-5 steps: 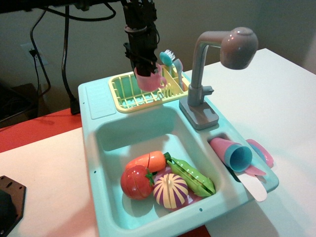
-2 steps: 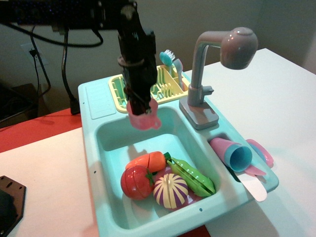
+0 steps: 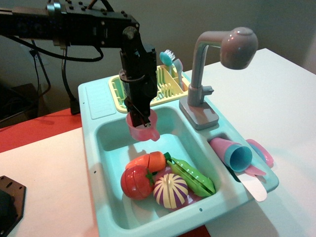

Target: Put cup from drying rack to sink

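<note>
My gripper (image 3: pixel 140 117) is shut on the small pink cup (image 3: pixel 142 128) and holds it upright inside the back of the turquoise sink (image 3: pixel 91 143) basin, above its floor. The cup's little handle points toward the front right. The pale yellow drying rack (image 3: pixel 167 89) sits behind the basin on the sink's back ledge, partly hidden by my arm. The grey-mauve faucet (image 3: pixel 217 64) stands to the right of the rack.
Toy food lies in the front of the basin: a carrot (image 3: pixel 148 160), a tomato (image 3: pixel 136 181), a striped onion (image 3: pixel 170 190) and a green pea pod (image 3: pixel 192 176). A larger pink cup with blue inside (image 3: pixel 232 153) lies in the right side tray. A blue brush (image 3: pixel 169 58) stands in the rack.
My gripper carried the cup from above the drying rack forward and down into the back of the sink basin, and it has dropped a little lower since the last frame.
</note>
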{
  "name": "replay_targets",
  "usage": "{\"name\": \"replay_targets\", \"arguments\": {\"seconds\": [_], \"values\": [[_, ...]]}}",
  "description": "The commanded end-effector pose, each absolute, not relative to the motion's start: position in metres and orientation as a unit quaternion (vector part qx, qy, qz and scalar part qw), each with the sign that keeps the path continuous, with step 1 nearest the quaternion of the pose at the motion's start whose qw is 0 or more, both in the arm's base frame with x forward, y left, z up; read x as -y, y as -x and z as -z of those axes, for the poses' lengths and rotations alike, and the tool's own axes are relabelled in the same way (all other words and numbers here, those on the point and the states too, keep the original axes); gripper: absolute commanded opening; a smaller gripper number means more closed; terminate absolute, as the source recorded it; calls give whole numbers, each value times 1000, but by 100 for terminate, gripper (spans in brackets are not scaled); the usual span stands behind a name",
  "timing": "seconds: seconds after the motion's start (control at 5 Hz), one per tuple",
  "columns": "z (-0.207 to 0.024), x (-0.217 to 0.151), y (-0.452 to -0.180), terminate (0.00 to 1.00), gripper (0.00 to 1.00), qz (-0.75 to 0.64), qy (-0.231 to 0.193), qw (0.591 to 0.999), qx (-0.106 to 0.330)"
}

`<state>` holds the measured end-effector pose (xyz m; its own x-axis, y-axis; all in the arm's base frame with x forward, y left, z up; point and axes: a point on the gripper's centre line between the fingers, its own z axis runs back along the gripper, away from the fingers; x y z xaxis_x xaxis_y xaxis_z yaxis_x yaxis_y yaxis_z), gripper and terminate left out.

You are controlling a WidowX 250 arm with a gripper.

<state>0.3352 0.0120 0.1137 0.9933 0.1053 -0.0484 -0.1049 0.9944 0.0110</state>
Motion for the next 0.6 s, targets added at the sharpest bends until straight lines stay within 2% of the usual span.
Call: {"name": "replay_targets", "arguments": {"seconds": [0.0,0.2,0.4], "values": [[-120,-16,-341,0,100,-65,-8,998,-10],[-119,-20,-340,0,100,-69,-3,998,-12],[-122,-23,-340,100,100,-73,-2,997,-12]]}}
